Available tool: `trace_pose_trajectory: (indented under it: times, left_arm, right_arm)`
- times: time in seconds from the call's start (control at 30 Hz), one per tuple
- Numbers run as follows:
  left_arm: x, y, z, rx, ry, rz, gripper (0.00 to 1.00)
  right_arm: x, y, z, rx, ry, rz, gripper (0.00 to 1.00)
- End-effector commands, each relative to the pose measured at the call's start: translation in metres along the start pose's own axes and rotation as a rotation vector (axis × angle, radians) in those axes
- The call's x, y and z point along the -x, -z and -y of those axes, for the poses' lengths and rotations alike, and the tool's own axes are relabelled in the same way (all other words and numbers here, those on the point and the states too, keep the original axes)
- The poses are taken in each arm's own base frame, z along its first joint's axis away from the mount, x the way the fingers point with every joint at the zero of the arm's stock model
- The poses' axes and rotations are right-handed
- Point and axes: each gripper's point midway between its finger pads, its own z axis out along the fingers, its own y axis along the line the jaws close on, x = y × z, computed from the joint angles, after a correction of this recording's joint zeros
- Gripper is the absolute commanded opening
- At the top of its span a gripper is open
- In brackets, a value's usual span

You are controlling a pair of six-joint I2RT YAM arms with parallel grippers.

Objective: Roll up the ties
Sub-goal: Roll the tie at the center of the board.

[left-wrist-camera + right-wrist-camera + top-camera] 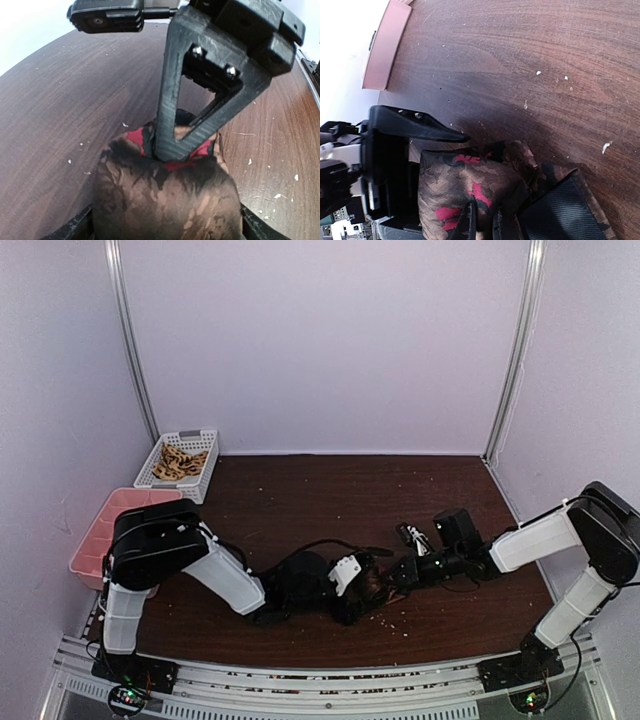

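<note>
- Pinching the tie [165, 200] at the bundle's core, the right gripper [485, 222] is closed tight on the fabric.
- The left gripper [358, 596] — jaws spread wide — flanks the bundle.
- The tie sits on the table [300, 500] near its front edge, between both arms.

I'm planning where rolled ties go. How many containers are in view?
2. A white basket at the far left corner of the table; a pink tray just nearer, partly behind the left arm.
</note>
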Motion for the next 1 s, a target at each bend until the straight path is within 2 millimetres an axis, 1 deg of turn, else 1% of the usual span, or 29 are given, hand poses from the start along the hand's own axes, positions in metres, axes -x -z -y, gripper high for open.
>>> trace_pose_trajectory:
  times: [0.0, 0.07, 0.13, 0.17, 0.23, 0.27, 0.3, 0.37, 0.4, 0.47, 0.53, 0.6, 0.63, 0.7, 0.73, 0.8, 0.87, 0.97]
  left_arm:
    - [0.028, -0.002, 0.004, 0.001, -0.06, -0.017, 0.84]
    - [0.026, -0.006, 0.004, -0.003, -0.063, -0.044, 0.81]
    - [0.019, -0.012, 0.006, -0.012, -0.066, -0.078, 0.8]
    - [0.01, -0.016, 0.006, -0.015, -0.066, -0.107, 0.8]
    - [0.002, -0.021, 0.007, -0.026, -0.063, -0.133, 0.79]
    - [-0.002, -0.022, 0.008, -0.03, -0.059, -0.136, 0.76]
    - [-0.004, -0.022, 0.009, -0.036, -0.055, -0.133, 0.7]
    - [-0.01, -0.021, 0.009, -0.037, -0.05, -0.122, 0.53]
    - [-0.011, -0.02, 0.009, -0.042, -0.05, -0.105, 0.45]
    - [-0.021, -0.016, 0.01, -0.058, -0.043, -0.092, 0.32]
    - [-0.03, -0.007, 0.01, -0.078, -0.024, -0.047, 0.24]
    - [-0.035, 0.007, 0.011, -0.09, -0.013, 0.029, 0.22]
    - [-0.046, 0.015, 0.012, -0.095, -0.011, 0.045, 0.22]
    - [-0.045, 0.024, 0.013, -0.1, -0.001, 0.125, 0.22]
    - [-0.047, 0.027, 0.014, -0.114, 0.001, 0.151, 0.22]
    - [-0.05, 0.029, 0.018, -0.134, -0.01, 0.19, 0.21]
    - [-0.058, 0.03, 0.019, -0.14, -0.007, 0.192, 0.2]
    - [-0.059, 0.031, 0.02, -0.147, -0.01, 0.193, 0.2]
  right_arm:
    - [-0.051, 0.002, 0.046, -0.216, -0.107, -0.134, 0.0]
    - [-0.049, 0.002, 0.044, -0.221, -0.102, -0.13, 0.0]
    - [-0.048, 0.003, 0.043, -0.226, -0.096, -0.128, 0.0]
    - [-0.048, 0.003, 0.042, -0.228, -0.094, -0.128, 0.0]
    - [-0.046, 0.002, 0.039, -0.224, -0.088, -0.127, 0.0]
    - [-0.045, 0.001, 0.037, -0.223, -0.084, -0.129, 0.0]
    - [-0.045, 0.0, 0.034, -0.219, -0.08, -0.129, 0.0]
    - [-0.044, -0.001, 0.027, -0.199, -0.075, -0.13, 0.0]
    - [-0.043, -0.001, 0.021, -0.181, -0.071, -0.129, 0.0]
    - [-0.039, 0.002, 0.01, -0.141, -0.061, -0.12, 0.0]
    - [-0.033, 0.007, 0.001, -0.119, -0.048, -0.104, 0.11]
    - [-0.024, 0.014, -0.007, -0.095, -0.048, -0.077, 0.21]
    - [-0.017, 0.018, -0.01, -0.077, -0.06, -0.053, 0.27]
    - [-0.003, 0.025, -0.015, -0.049, -0.074, -0.009, 0.36]
    - [0.001, 0.027, -0.016, -0.044, -0.076, 0.001, 0.38]
    - [0.006, 0.025, -0.014, -0.058, -0.077, -0.012, 0.39]
    - [0.007, 0.018, -0.009, -0.082, -0.08, -0.043, 0.38]
    - [0.008, 0.008, -0.002, -0.098, -0.083, -0.069, 0.38]
